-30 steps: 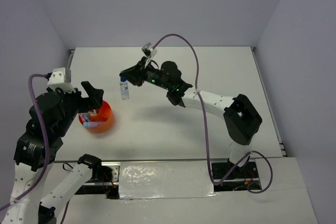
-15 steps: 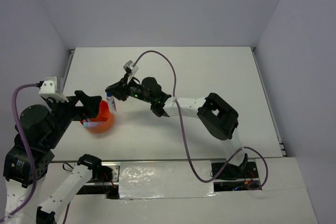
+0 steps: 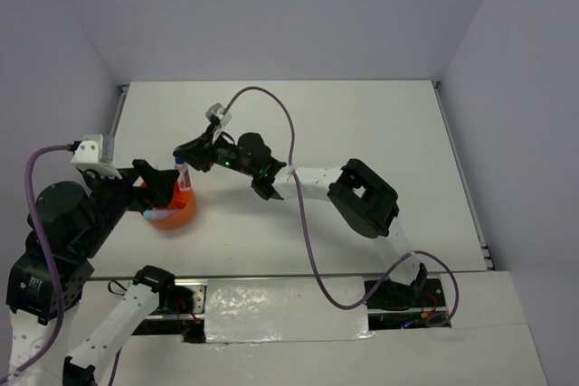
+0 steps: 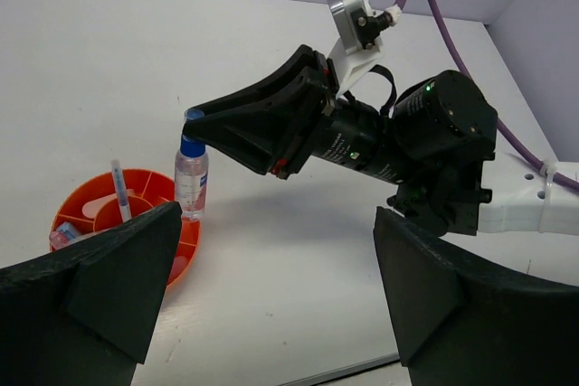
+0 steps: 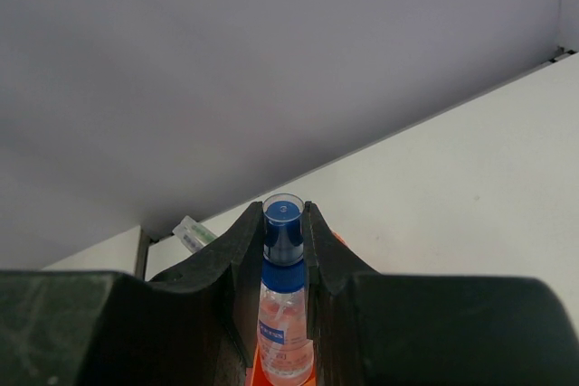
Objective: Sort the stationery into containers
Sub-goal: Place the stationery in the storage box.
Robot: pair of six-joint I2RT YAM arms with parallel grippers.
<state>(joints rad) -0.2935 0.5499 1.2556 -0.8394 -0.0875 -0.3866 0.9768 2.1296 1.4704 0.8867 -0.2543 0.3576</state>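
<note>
Fingers of the right arm (image 5: 237,259) pinch a small clear bottle (image 5: 282,332) by its blue cap (image 5: 284,221) over the orange cup (image 4: 145,175) rim; left fingers (image 4: 99,287) gape empty. Judged light, rigid, slick; cap hold sound.

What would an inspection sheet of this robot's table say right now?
Surface: white table, no marks seen.
Job's things: orange cup, divided inside, holds an upright pen and pastel pieces; a clear blue-capped bottle hangs at its edge.
Clutter: nothing seen.
Grippers: right gripper shut on the bottle's cap; left gripper open, near the cup.
Cables: purple cable loops over the right arm; another on the left.
Surroundings: plain pale walls.
</note>
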